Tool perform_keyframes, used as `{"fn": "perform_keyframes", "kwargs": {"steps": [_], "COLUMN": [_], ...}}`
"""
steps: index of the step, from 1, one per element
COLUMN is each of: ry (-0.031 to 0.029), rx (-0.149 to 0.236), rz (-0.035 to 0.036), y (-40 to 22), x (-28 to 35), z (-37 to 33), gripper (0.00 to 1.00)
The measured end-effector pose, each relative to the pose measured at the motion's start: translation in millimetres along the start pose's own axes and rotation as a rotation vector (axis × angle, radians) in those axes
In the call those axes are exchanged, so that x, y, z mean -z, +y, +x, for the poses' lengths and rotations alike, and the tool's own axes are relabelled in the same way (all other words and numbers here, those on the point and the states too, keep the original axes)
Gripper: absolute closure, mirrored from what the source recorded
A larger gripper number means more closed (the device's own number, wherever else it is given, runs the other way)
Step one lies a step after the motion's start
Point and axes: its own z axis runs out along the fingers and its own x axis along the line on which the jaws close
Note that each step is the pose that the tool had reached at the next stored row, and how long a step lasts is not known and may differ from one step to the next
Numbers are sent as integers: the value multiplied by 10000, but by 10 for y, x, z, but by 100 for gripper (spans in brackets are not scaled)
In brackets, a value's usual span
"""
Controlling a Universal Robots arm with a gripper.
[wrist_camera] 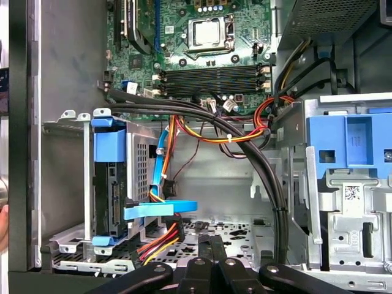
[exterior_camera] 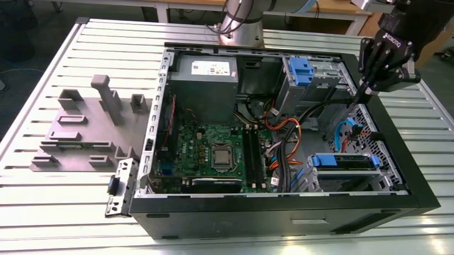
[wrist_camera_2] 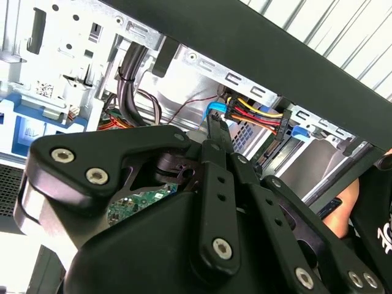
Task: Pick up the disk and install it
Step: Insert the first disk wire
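Gripper: closed on nothing, tips down inside the computer case.
Disk: seated on edge in the drive cage, held by blue rails; probably locked that way.
Connector end: turned toward the open bay, likely for cable reach.
Blue cable: plug just beside the disk; mated or not, cannot tell.
Case: open side up on the slatted surface, for top access.

The first wrist view's edge cuts off the end effector.
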Motion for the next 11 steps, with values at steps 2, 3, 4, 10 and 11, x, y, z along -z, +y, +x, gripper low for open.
{"fn": "perform_keyframes", "kwargs": {"steps": [2, 3, 4, 10, 11], "ry": [0, 1, 1, 4, 4], "rx": [0, 0, 0, 0, 0], "rz": [0, 0, 0, 0, 0], "y": [0, 0, 0, 2, 2], "x": [1, 1, 1, 6, 6], "z": [-4, -6, -7, -36, -37], "gripper": [89, 89, 89, 89, 89]}}
